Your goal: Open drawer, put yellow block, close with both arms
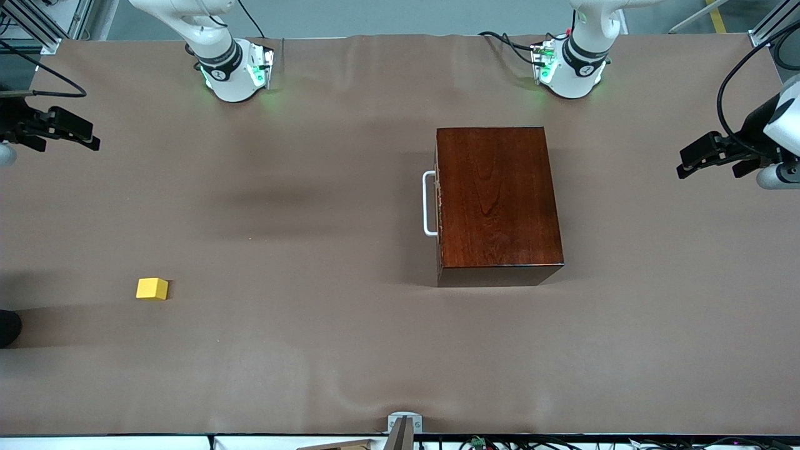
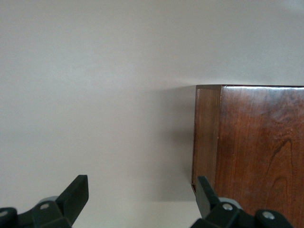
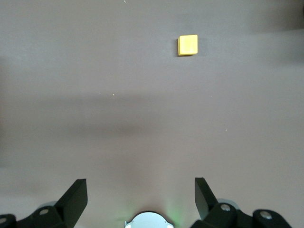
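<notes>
The dark reddish-brown box [image 1: 497, 200] stands on the table toward the left arm's end. Its drawer is pushed in, and the white bar handle [image 1: 428, 203] faces the right arm's end. The yellow block [image 1: 152, 288] lies on the table toward the right arm's end, nearer to the front camera than the box. My left gripper [image 1: 684, 161] is open and empty, up in the air beside the box's closed end; its wrist view shows the fingers [image 2: 141, 185] apart and a box corner [image 2: 256, 142]. My right gripper [image 1: 92, 139] is open and empty; its wrist view [image 3: 141, 186] shows the block [image 3: 187, 45].
The arms' green-lit bases [image 1: 234, 72] [image 1: 572, 69] stand along the table's back edge. A grey bracket [image 1: 404, 422] sits at the front edge. A dark object [image 1: 7, 328] shows at the table's edge at the right arm's end.
</notes>
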Controlling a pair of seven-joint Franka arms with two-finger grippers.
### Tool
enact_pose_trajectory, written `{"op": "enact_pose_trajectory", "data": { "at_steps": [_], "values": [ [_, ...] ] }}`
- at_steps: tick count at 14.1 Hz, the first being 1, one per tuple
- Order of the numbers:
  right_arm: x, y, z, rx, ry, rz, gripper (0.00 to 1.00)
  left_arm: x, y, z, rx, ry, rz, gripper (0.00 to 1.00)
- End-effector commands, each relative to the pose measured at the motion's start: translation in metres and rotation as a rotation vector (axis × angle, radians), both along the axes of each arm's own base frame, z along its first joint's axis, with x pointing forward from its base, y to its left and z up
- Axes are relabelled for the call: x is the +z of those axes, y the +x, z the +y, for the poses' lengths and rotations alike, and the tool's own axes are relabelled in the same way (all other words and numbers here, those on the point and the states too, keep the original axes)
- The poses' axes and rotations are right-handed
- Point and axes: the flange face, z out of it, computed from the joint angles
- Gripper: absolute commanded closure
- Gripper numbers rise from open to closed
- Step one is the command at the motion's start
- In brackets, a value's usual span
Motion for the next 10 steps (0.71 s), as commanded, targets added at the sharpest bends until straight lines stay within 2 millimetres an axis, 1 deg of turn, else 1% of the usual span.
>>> {"op": "enact_pose_trajectory", "data": {
  "at_steps": [1,2,5,7,10],
  "values": [
    [0.0062,0.0022,0.0071,0.010,-0.001,-0.035,0.00,0.0063,-0.0050,-0.0002,0.012,0.008,-0.012,0.00],
    [0.0039,0.0038,0.0070,0.010,-0.001,-0.032,0.00,0.0071,-0.0050,-0.0011,0.010,0.008,-0.014,0.00],
    [0.0052,0.0003,0.0091,0.017,-0.005,-0.021,0.00,0.0055,-0.0052,-0.0018,0.006,0.010,-0.009,0.00],
    [0.0052,0.0001,0.0033,0.006,-0.007,-0.021,0.00,0.0070,-0.0057,-0.0028,-0.001,0.009,-0.013,0.00],
    [0.0046,0.0008,0.0024,0.003,-0.007,-0.023,0.00,0.0080,-0.0054,-0.0027,0.000,0.010,-0.017,0.00]
  ]
}}
